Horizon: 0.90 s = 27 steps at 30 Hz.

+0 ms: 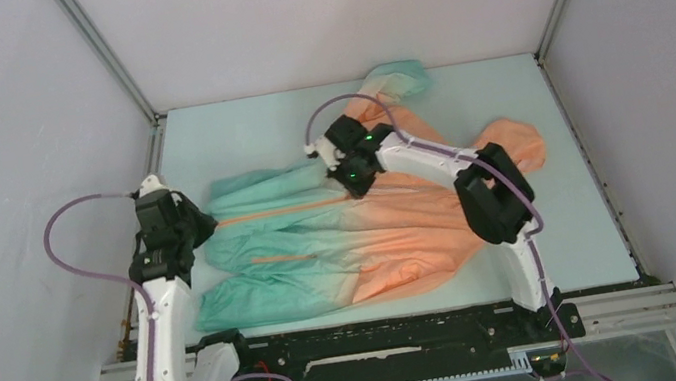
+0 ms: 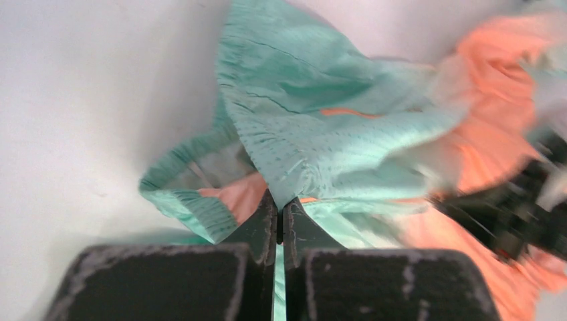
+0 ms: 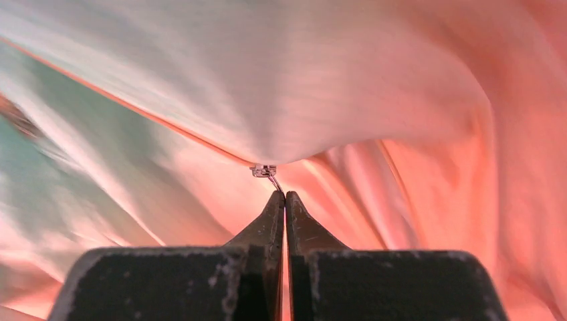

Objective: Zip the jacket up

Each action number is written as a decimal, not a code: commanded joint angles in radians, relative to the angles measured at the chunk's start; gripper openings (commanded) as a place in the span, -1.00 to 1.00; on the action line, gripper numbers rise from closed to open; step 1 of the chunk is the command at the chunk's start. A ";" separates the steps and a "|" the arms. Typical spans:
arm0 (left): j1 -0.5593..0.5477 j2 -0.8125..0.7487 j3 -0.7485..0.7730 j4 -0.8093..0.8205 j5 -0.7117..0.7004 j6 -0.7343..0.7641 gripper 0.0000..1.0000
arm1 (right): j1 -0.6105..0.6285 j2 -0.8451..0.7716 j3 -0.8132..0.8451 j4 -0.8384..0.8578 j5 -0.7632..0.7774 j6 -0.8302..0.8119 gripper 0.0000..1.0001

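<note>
One thin teal-to-orange hooded windbreaker jacket (image 1: pixel 361 238) lies spread across the pale table (image 1: pixel 585 245); it looks light, limp and slippery, so pulling needs counter-tension; the left gripper (image 2: pixel 281 217) pinches the teal hem (image 2: pixel 200 207) near the zip's foot; the right gripper (image 3: pixel 282 200) is clamped on the small metal zip pull (image 3: pixel 267 172).

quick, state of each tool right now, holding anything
left tool: closed, pinching the teal edge of the jacket
right tool: closed on the zip pull
</note>
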 commanded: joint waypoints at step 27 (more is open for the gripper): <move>0.117 0.388 0.158 0.085 -0.287 -0.089 -0.58 | -0.509 -0.407 -0.382 -0.102 0.611 0.175 0.05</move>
